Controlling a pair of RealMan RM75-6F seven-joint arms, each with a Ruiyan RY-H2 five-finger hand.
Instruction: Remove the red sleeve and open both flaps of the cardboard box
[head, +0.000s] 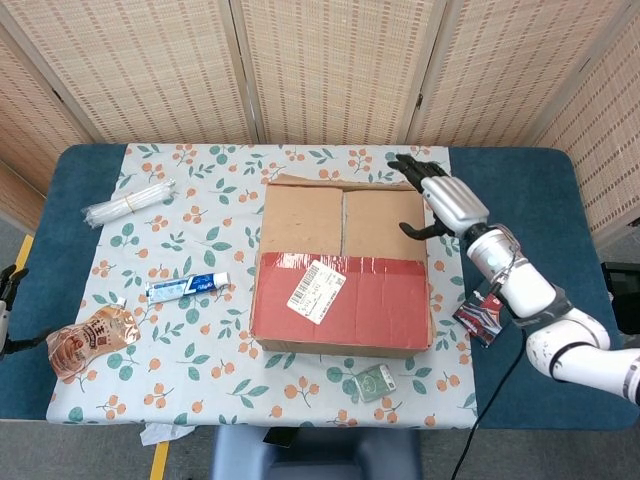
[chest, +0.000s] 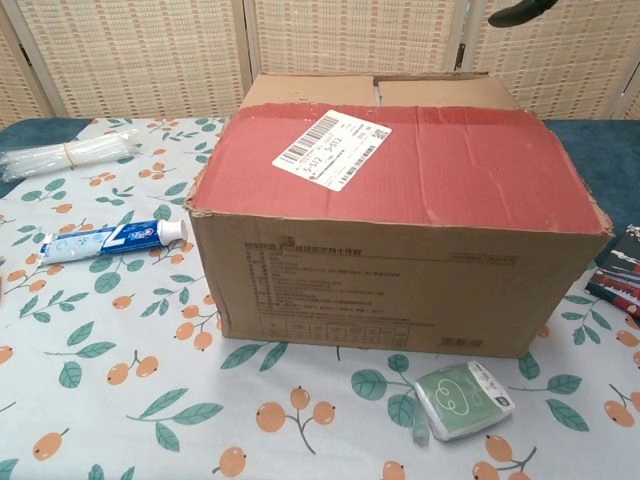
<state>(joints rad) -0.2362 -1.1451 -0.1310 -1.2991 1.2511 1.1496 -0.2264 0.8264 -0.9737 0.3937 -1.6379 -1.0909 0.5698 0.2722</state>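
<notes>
White barcode label (chest: 331, 148) on red sleeve (chest: 440, 170), print illegible; large "7" on toothpaste tube (chest: 108, 240)

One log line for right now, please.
far flap: folded back | red flap: closed on box | right hand: open, above box's right rear corner | left hand: open, at far left edge

box (head: 342, 262): brown cardboard, upright at mid-surface, two inner flaps lying flat and shut side by side
near flap (head: 345, 300): red-covered, folded flat over the box's front half, edges ragged
label (head: 316, 290): white barcode sticker, tilted, on the red flap's left part
</notes>
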